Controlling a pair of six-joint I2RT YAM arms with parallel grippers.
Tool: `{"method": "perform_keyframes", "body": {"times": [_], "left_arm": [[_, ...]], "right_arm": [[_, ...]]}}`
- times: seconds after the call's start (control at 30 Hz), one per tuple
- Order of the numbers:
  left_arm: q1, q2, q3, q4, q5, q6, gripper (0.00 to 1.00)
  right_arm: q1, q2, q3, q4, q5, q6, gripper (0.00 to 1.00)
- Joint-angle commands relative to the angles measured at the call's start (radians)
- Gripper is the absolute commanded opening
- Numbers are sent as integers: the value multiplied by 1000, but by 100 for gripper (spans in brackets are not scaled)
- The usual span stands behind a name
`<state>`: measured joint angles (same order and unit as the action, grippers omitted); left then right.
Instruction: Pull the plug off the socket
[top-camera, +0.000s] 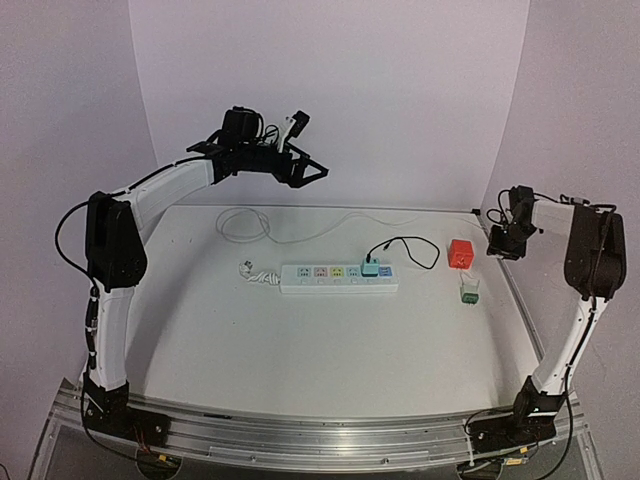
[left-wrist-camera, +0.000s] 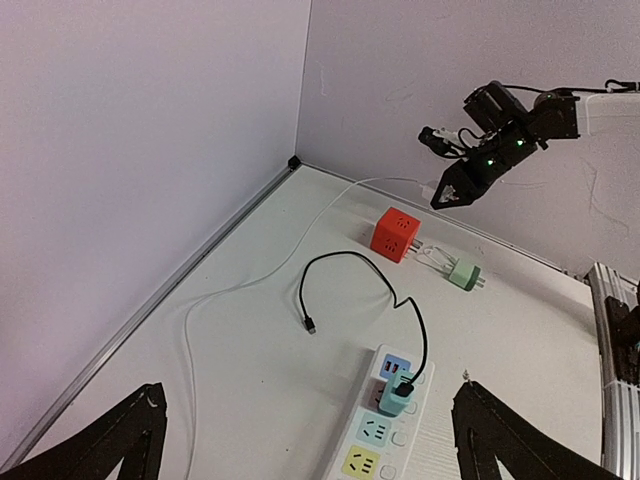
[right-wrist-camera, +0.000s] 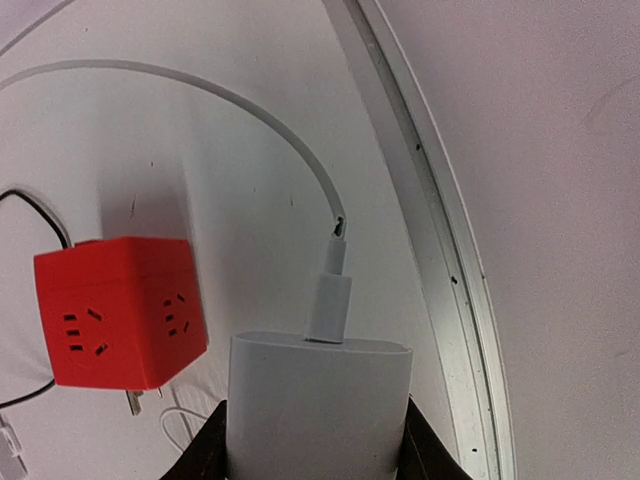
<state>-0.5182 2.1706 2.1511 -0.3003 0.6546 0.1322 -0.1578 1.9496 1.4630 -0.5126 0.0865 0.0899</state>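
The socket, a long white power strip (top-camera: 338, 278) with coloured outlet labels, lies flat mid-table; it also shows in the left wrist view (left-wrist-camera: 385, 430). A teal plug (top-camera: 371, 267) with a black cable sits in one of its right-hand outlets (left-wrist-camera: 397, 395). My right gripper (right-wrist-camera: 315, 440) is shut on a white charger plug (right-wrist-camera: 320, 400) with a white cable, held above the table's right edge, away from the strip (top-camera: 497, 243). My left gripper (top-camera: 310, 172) is open and empty, high above the table's back left (left-wrist-camera: 308, 410).
A red cube socket (top-camera: 460, 254) and a small green plug (top-camera: 469, 291) lie right of the strip. The white cable (top-camera: 300, 235) loops across the back of the table. The strip's cord is bundled at its left end (top-camera: 255, 272). Walls enclose the table.
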Motion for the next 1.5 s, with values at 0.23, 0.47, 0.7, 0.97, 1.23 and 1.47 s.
{"method": "perform_keyframes", "body": {"times": [0.23, 0.47, 0.7, 0.97, 1.23, 1.47], "left_arm": [[-3, -83, -6, -13, 25, 9, 99], [-2, -82, -13, -10, 28, 1, 99], [-2, -80, -9, -10, 28, 8, 99], [-2, -79, -24, -9, 34, 13, 99], [-2, -74, -27, 1, 49, 17, 99], [-2, -74, -85, -4, 62, 58, 97]], "right_arm": [[-4, -11, -106, -43, -87, -140, 0], [-6, 50, -76, -51, -61, -199, 2], [-6, 63, -102, -50, -51, -210, 25], [-6, 18, -113, -49, -37, -257, 50], [-6, -33, -114, -50, -61, -259, 75], [-6, -150, -82, -52, -48, -266, 76]]}}
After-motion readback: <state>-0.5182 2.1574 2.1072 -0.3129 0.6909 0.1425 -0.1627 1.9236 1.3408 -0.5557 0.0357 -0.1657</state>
